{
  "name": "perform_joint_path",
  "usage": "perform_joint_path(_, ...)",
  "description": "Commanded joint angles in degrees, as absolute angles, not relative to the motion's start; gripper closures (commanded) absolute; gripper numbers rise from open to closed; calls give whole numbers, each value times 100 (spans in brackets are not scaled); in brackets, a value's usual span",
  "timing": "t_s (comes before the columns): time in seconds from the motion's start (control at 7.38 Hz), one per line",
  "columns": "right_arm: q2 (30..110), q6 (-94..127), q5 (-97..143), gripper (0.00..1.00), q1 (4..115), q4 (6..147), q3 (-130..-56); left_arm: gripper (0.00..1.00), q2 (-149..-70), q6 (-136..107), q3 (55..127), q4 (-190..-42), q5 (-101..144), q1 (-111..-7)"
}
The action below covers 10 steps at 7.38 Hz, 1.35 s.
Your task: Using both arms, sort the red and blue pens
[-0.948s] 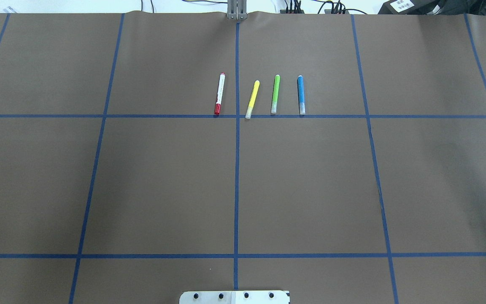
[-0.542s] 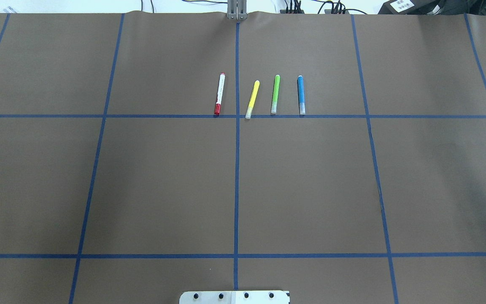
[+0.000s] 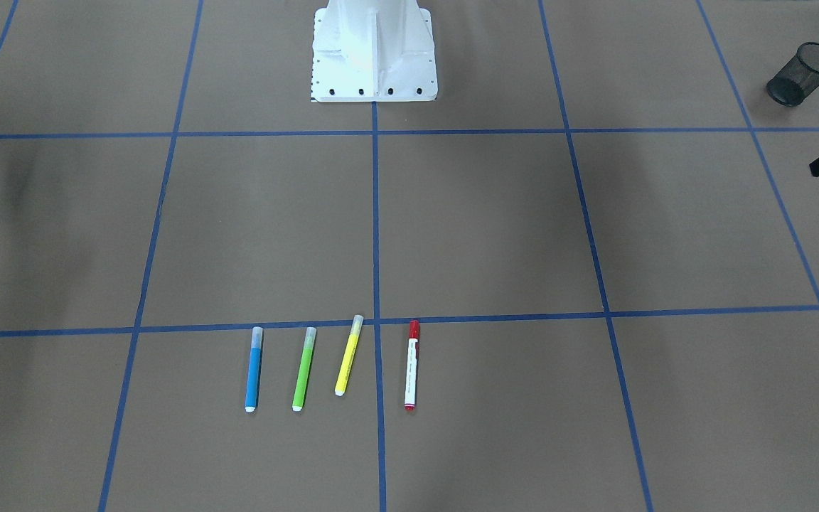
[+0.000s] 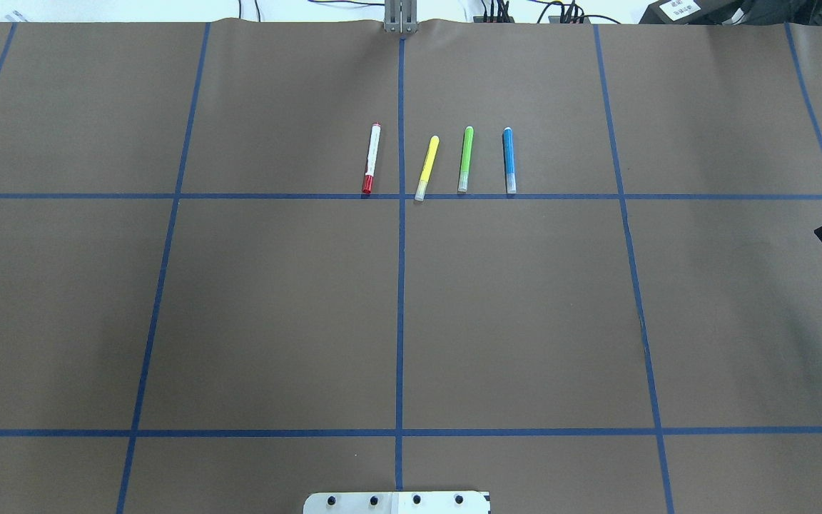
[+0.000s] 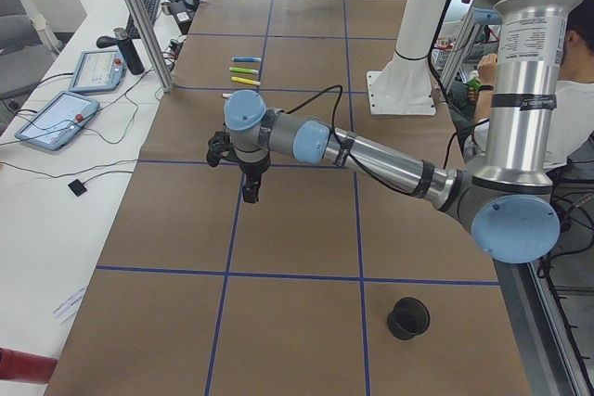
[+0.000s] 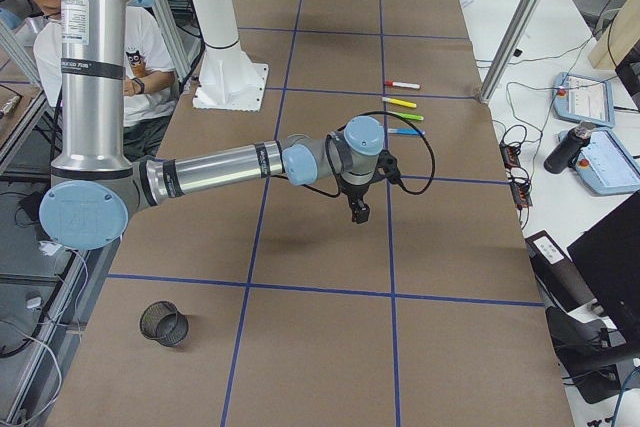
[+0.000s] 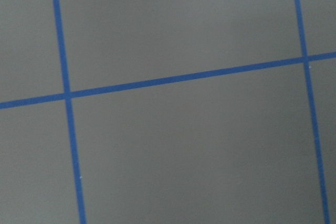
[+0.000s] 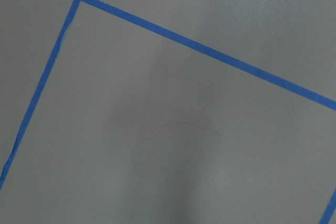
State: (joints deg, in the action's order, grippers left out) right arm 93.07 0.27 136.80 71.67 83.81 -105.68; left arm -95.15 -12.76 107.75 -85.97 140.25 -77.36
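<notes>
Four pens lie flat in a row on the brown paper, well out in front of the white base. The red-capped marker sits slightly L of the base's middle. The blue highlighter is furthest to the base's R, w/ the yellow highlighter and green highlighter between (all caps point back toward the base). The left gripper hangs over bare paper far to the base's L, the right gripper far to its R. Fingers apart or together: can't tell for either.
</notes>
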Motion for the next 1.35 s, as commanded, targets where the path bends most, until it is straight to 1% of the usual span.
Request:
perform_joint_path(0.0,9272,209,13684,0,7119,8341,-10556,0,-10683,-2552,10749,-8604,13975,-6544)
perform_joint_path(0.14,9281,237,13693,0,7119,8341,-10556,0,-11140,-3114,10679,-8613,13957,-6087)
perform_joint_path(0.27,9273,229,13667,0,7102,8341,-10556,0,-11475,-3355,10444,-8622,13713,-5717)
perform_joint_path(0.41,9272,220,13650,0,7093,8332,-10547,0,-11879,-3418,10059,-8639,13467,-5417)
perform_joint_path(0.54,9264,237,13580,0,6997,8332,-10547,0,-12474,-3454,9350,-8796,13456,-5179)
perform_joint_path(0.68,9229,237,13605,0,6979,8323,-10564,0,-12933,-3706,8525,-9250,13386,-5072)
perform_joint_path(0.95,9141,220,13588,0,6926,8332,-10564,0,-13287,-4122,7546,-10507,12510,-4642)
perform_joint_path(1.08,9141,220,13588,0,6917,8323,-10564,1,-14011,-4122,6758,-10520,12481,-4554)
perform_joint_path(1.22,9123,220,13588,0,6908,8332,-10556,2,-14628,-4122,6115,-10521,12411,-4466)
